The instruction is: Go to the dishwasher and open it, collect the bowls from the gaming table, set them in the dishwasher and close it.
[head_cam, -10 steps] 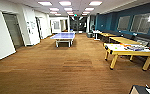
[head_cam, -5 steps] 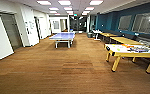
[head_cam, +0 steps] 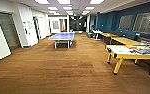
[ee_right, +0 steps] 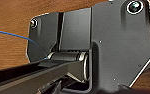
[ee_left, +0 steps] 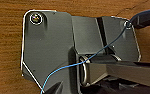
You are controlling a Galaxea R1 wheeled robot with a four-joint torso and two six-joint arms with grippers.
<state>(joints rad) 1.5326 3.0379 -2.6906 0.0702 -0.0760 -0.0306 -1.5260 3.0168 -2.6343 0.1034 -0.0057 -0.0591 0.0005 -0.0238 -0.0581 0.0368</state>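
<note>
The gaming table point(head_cam: 116, 49), white-topped with a yellow edge and yellow legs, stands on the right of the hall a few metres ahead. Colourful flat boxes point(head_cam: 141, 51) lie on its far half. A small yellow-green spot point(head_cam: 120, 51) sits on the near half, too blurred to tell as one of the bowls. The dishwasher is out of view. Both wrist views look down on the wooden floor past the robot's dark plates point(ee_left: 48, 50) point(ee_right: 121, 45), each crossed by a thin blue cable point(ee_left: 66, 67).
A blue table-tennis table point(head_cam: 62, 37) stands mid-hall ahead. Plain yellow-topped tables point(head_cam: 127, 40) line the blue right wall. White walls with doorways point(head_cam: 6, 32) run along the left. Open wooden floor point(head_cam: 66, 72) lies between me and the tables.
The whole head view has shifted only slightly, so the camera has moved a little. Nothing in the hall has moved.
</note>
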